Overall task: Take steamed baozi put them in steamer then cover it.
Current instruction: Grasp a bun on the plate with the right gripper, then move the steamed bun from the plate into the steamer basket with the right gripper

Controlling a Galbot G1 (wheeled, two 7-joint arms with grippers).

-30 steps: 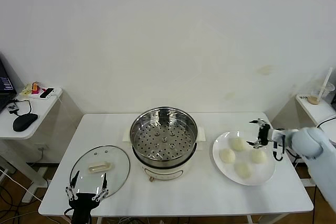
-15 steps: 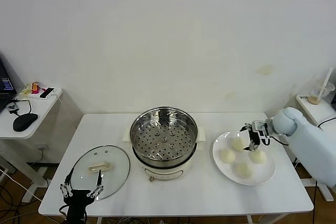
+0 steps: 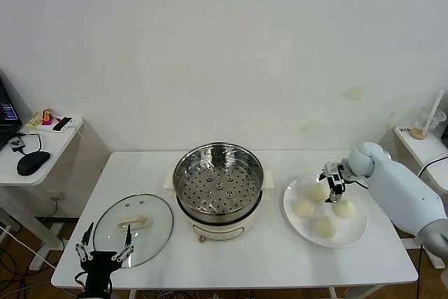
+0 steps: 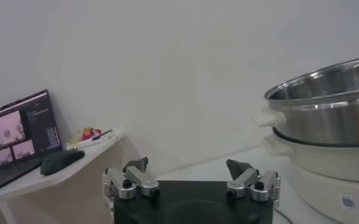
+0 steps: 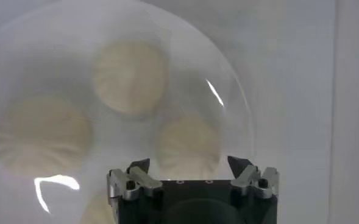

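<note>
You had four small, round, cream-white dough buns (image 3: 323,208) lying on the flat white plate (image 3: 358,231) near the right edge of the white table (image 3: 280,257), with the right gripper (image 3: 332,179) poised just above the bun at the plate's far side, its fingers apart and starting to close on that bun. These buns looked soft, light and easily dented, so I judged you needed a gentle pinch across the widest part of a bun's sides rather than a hard squeeze on its top. The shiny round stainless-steel steamer (image 3: 218,180) stood uncovered at the table's middle, the clear glass lid (image 3: 134,228) lay near the left front corner, and the left gripper (image 3: 103,254) waited wide apart at the front edge beside it.
</note>
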